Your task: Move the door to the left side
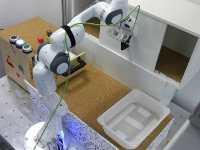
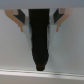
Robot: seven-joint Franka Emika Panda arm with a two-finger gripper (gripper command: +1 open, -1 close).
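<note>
While the gripper [image 1: 123, 44] presses against the door [image 1: 145, 42], its jaws look closed on nothing. That white panel covers the cabinet's [image 1: 175, 22] left part. Cork boards [image 1: 90, 90] top the table; a tray [image 1: 134, 120] sits near.

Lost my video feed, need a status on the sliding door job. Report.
Gripper at the door face, jaws' state unclear. Door covers the cabinet opening's middle; gap open on the exterior view's right. Nothing seen blocking; white tray sits well clear.

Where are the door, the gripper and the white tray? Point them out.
door [image 1: 145, 42], exterior view, bare middle of the panel.
gripper [image 1: 123, 46], exterior view, at its fingertips.
white tray [image 1: 161, 106], exterior view, its rim.
</note>
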